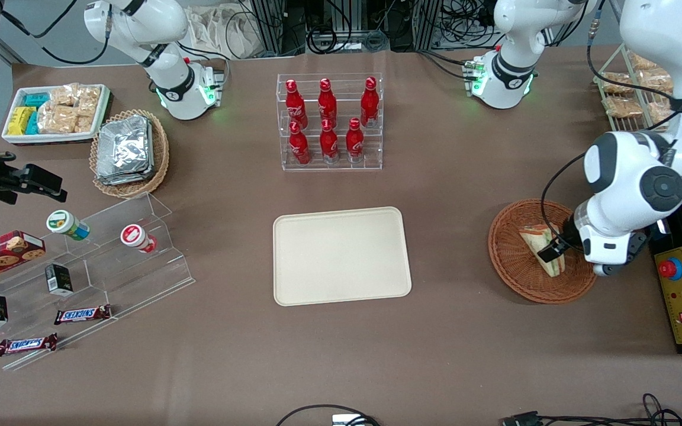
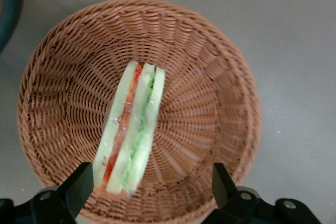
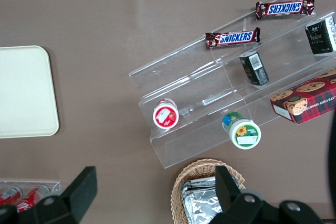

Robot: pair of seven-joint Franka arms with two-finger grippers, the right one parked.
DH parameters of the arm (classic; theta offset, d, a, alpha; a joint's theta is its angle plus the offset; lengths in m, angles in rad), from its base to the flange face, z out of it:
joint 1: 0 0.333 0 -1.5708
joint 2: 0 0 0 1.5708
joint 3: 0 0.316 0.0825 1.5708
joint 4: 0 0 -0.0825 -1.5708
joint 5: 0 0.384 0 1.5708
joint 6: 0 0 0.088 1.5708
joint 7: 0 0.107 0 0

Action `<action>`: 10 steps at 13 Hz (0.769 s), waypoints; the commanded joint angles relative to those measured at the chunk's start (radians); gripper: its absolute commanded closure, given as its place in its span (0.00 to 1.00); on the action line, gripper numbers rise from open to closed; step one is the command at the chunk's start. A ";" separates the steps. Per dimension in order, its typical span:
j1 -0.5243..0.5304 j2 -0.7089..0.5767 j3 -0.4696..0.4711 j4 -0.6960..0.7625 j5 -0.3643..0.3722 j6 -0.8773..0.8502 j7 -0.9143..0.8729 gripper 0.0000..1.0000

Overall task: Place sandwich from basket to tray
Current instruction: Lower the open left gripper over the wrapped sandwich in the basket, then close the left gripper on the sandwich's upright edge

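Hovering over the basket (image 2: pixel 220 77), your gripper (image 2: pixel 149 187) hangs with its fingers (image 2: pixel 79 184) spread wide and nothing between them; the sandwich (image 2: pixel 134 129) lies in the basket on its edge, bread faces out and the green and red filling showing upward; in the wrist view its long axis runs at a slight slant away from the gripper, roughly crosswise to the line between the two fingertips, which suits a pinch across the bread faces; but the wedge sits close to one finger and well apart from the other, so I judge you need a small sideways shift to centre it before you descend; the tray (image 1: pixel 341 255) lies toward the parked arm's end from the basket, bare and near the table's middle, so the carry runs that way.
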 commanded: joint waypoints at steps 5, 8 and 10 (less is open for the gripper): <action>0.009 0.001 0.031 -0.127 0.066 0.156 0.023 0.00; 0.038 0.010 0.031 -0.128 0.066 0.147 0.120 0.00; 0.076 0.039 0.031 -0.127 0.065 0.147 0.225 0.00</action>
